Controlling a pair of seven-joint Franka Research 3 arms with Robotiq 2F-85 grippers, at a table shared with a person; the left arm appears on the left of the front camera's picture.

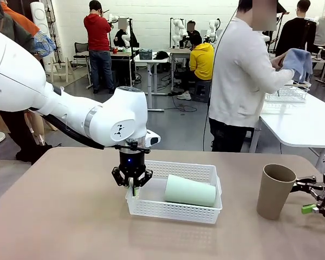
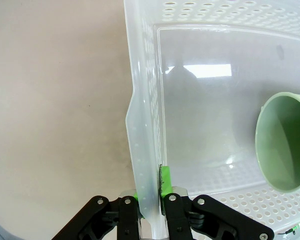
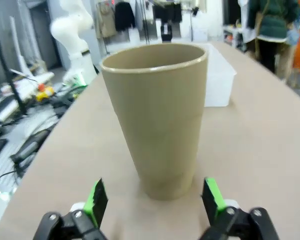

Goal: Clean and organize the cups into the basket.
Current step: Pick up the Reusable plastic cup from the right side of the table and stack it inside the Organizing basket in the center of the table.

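Observation:
The white lattice basket (image 1: 206, 174) sits mid-table with a pale mint green cup (image 1: 190, 190) lying on its side inside. My left gripper (image 1: 133, 187) points straight down, shut on the basket's left wall. In the left wrist view that gripper (image 2: 151, 197) pinches the wall (image 2: 140, 125) between its fingers, and the mint cup's open mouth (image 2: 285, 142) shows at the right. A tan-brown cup (image 1: 275, 190) stands upright on the table's right side. My right gripper (image 1: 313, 198) is open just right of it. Its green pads (image 3: 96, 198) stand apart in front of the tan cup (image 3: 157, 115), not touching it.
A person in a white top stands at the far side, wiping something with a blue cloth (image 1: 299, 62). A white wire rack (image 1: 287, 95) stands on another table behind. The basket (image 3: 217, 75) lies beyond the tan cup in the right wrist view.

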